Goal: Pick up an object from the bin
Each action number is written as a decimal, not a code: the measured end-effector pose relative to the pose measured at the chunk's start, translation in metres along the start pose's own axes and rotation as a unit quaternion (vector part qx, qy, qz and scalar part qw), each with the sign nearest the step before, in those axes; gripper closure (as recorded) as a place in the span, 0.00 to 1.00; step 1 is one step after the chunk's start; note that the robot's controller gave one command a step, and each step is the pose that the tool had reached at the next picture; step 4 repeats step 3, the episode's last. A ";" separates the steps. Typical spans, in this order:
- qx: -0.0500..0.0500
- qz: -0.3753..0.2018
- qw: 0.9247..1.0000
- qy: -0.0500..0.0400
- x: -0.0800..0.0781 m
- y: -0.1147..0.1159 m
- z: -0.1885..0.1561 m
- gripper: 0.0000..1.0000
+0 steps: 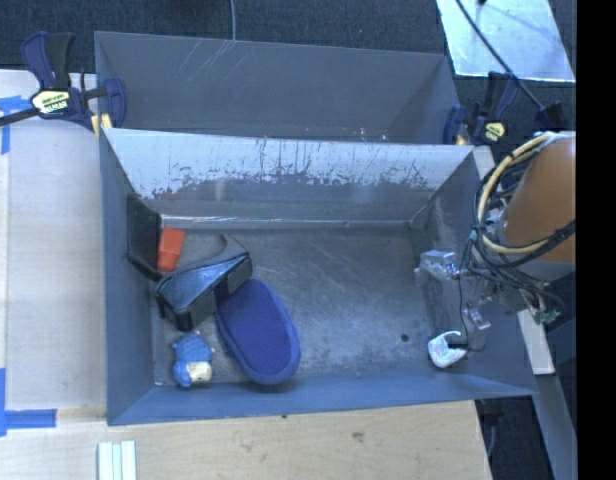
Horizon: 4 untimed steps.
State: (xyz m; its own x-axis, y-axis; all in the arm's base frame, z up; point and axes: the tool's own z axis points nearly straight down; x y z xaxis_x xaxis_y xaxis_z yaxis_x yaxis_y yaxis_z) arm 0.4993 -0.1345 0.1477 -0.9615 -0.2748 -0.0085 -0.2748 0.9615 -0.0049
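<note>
White lump (446, 350), small, smooth and rounded, lies in the front right corner of the scuffed grey metal bin (288, 173). The gripper (470, 330), bare metal trailing cables, hangs just beside it; open or closed, I cannot tell. At the left wall lie 4 things: black wedge (203, 283), orange block (170, 249), blue oval pad (258, 333), small blue toy (192, 360).

Pale wood and dark floor (318, 3) surrounding the bin (278, 83).
A wooden tabletop (288, 448) is running along the bin's left and near sides; dark floor is stretching behind it, a white sheet (503, 28) lying past its far right corner.
</note>
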 end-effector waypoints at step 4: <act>0.000 -0.260 0.966 -0.001 -0.008 0.012 -0.069 1.00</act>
